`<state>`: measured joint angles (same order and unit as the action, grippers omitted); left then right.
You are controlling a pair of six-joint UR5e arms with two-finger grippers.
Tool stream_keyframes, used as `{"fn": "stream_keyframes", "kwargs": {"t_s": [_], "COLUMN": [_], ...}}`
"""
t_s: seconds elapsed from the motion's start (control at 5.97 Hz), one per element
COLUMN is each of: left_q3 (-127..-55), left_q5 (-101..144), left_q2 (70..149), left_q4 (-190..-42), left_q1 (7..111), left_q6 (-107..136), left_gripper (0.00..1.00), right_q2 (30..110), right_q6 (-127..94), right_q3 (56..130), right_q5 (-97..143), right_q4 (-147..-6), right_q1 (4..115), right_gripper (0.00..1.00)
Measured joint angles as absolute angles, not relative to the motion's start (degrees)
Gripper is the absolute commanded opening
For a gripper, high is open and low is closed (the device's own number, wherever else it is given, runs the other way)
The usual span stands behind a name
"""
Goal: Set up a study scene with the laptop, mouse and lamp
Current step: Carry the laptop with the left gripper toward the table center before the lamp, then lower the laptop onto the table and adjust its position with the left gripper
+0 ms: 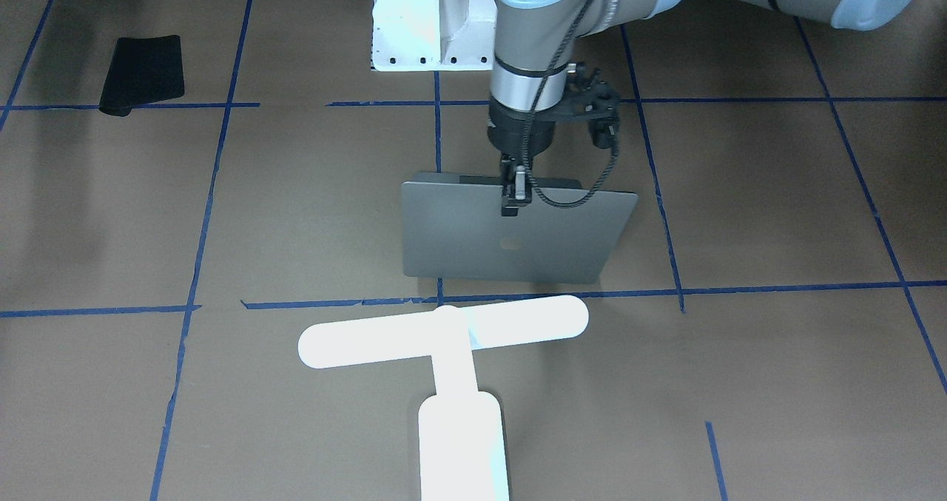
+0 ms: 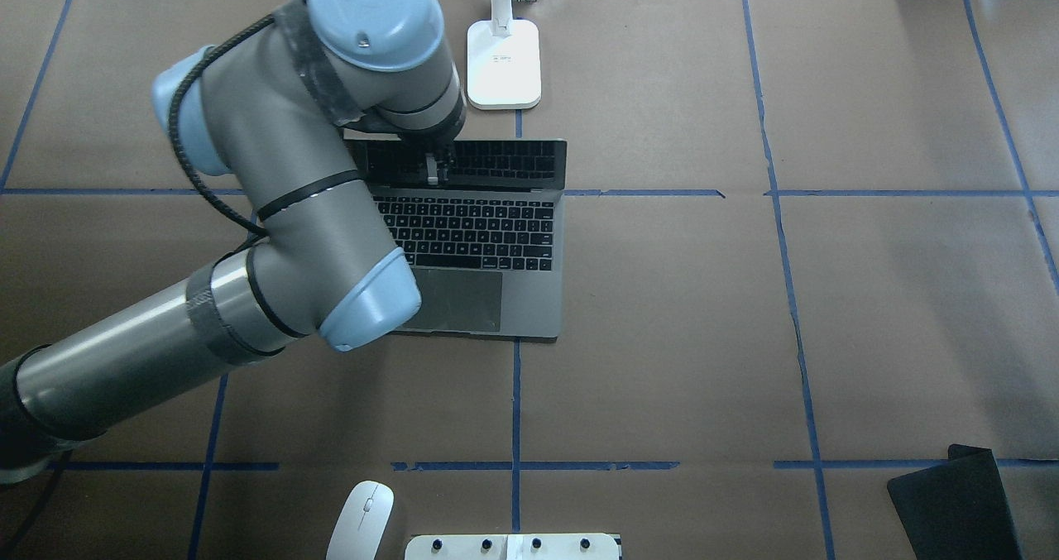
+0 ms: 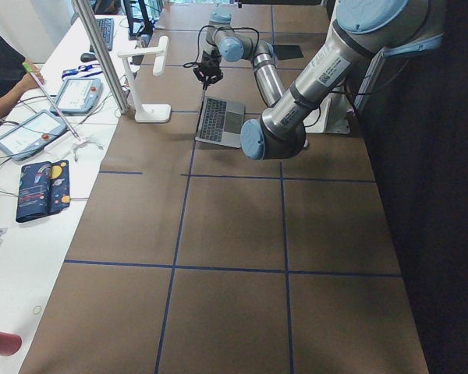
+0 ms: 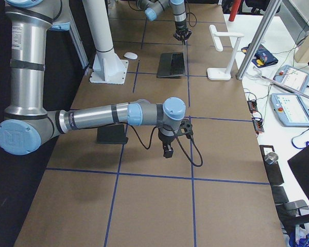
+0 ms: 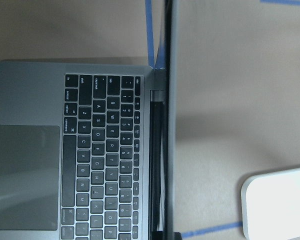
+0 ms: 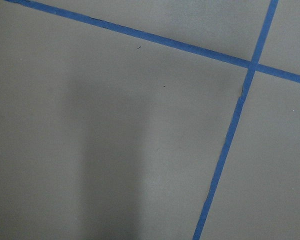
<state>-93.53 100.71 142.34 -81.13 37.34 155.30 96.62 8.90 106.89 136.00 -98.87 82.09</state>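
My left pincer (image 1: 514, 197) is nipped narrow on the top edge of the laptop (image 2: 480, 237) lid, I judge to set the screen's angle. The laptop sits mid-tabletop (image 2: 703, 337), with the lamp (image 2: 503, 64) at its 12 o'clock and the mouse (image 2: 361, 520) at 7.

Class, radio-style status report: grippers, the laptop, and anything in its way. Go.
Left gripper pinching the laptop lid's top edge, lid raised. Right gripper over bare table, state unclear. Lamp stands just beyond the lid, not touching. Mouse untouched.
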Motion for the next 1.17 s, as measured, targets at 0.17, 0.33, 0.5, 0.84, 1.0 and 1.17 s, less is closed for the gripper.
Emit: {"fn": "stream_keyframes", "kwargs": {"t_s": [0.17, 0.33, 0.5, 0.84, 1.0, 1.17], "left_q3": [-91.2, -90.2, -89.3, -87.9, -87.9, -88.0], "left_q5": [99.1, 98.5, 98.0, 97.2, 97.1, 97.1], "left_q2": [144.0, 144.5, 144.6, 144.6, 144.7, 144.7], "left_q4": [-81.3, -81.4, -81.5, -81.9, -82.3, -82.9], "left_q1": [36.1, 35.7, 35.6, 35.7, 35.7, 35.7], "left_q6": [156.6, 156.1, 155.1, 154.3, 153.6, 152.5], "left_gripper": [0.00, 0.00, 0.00, 0.00, 0.00, 0.00], "right_q2": [96.8, 96.9, 97.0, 97.0, 97.0, 97.0], "right_q6": [8.9, 8.9, 8.8, 8.8, 8.8, 8.8], "right_q3": [106.9, 107.0, 107.0, 107.0, 107.1, 107.1], "right_q5": [136.1, 136.4, 136.9, 137.3, 137.3, 137.3], "right_q4": [-98.9, -98.9, -98.9, -98.9, -98.9, -98.9], "right_q1": [82.1, 82.2, 82.2, 82.2, 82.2, 82.2], "right_gripper": [1.00, 1.00, 1.00, 1.00, 1.00, 1.00]}}
